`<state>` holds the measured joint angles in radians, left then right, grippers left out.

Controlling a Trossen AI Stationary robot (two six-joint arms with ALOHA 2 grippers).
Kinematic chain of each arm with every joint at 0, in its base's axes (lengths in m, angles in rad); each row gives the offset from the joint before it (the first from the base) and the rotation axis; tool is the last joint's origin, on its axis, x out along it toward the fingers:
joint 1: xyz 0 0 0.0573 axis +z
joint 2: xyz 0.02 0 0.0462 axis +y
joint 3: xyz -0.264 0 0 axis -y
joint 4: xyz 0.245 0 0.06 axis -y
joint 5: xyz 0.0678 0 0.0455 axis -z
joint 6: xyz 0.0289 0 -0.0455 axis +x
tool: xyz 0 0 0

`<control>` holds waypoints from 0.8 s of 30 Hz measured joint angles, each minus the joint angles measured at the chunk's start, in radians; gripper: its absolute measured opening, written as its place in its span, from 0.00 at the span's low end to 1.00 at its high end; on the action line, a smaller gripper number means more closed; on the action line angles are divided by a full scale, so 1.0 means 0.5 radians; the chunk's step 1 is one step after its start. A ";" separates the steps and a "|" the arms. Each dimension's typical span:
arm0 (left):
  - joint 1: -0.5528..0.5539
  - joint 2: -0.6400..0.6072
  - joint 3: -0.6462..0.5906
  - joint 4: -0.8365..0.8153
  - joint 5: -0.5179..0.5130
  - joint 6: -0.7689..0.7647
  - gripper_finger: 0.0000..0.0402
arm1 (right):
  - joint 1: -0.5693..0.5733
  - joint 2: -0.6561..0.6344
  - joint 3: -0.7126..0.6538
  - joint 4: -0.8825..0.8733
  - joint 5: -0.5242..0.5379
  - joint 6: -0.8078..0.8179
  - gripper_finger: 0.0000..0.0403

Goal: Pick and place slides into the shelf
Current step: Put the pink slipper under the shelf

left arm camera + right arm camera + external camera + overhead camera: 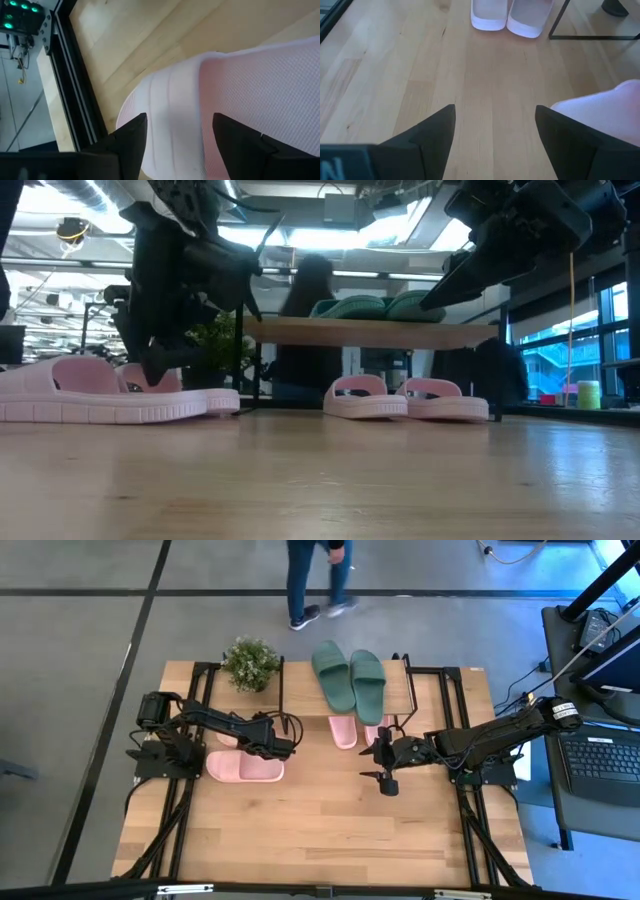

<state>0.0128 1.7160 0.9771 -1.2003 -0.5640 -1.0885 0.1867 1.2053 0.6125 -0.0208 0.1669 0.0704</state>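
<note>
The left claw (pixel 287 748) stands released, its two fingers spread over the strap end of a pink slide (pixel 210 105) lying just below it. By my reading, this is a stance for closing on the strap, since that raised band gives the fingers something to pinch. A second pink slide (pixel 229 738) lies just in front of it, in plain view.

The right claw (pixel 383 762) is also released and empty above bare surface (pixel 330 830), apparently waiting.

Ahead of both claws is the shelf (pixel 400 690): the dark green pair (pixel 349 678) rests on its top board, another pink pair (pixel 405 397) is tucked beneath, and a potted plant (pixel 250 664) stands at its far left end. Only a narrow strip at the board's left end looks free. The black legs and the plant hem the approach.
</note>
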 joint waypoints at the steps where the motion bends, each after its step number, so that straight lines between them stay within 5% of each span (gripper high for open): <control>1: 0.000 0.000 0.000 -0.006 0.000 0.000 0.54 | -0.001 0.000 0.000 0.000 0.000 0.000 0.68; 14: 0.101 0.000 -0.001 -0.136 0.062 -0.002 0.52 | 0.000 0.000 0.000 -0.001 0.000 0.000 0.68; 24: 0.101 0.000 -0.002 -0.130 0.123 0.000 0.23 | -0.001 0.000 0.000 -0.019 -0.001 0.000 0.68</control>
<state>0.0635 1.7161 0.9764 -1.2655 -0.5027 -1.0885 0.1864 1.2053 0.6125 -0.0303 0.1665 0.0704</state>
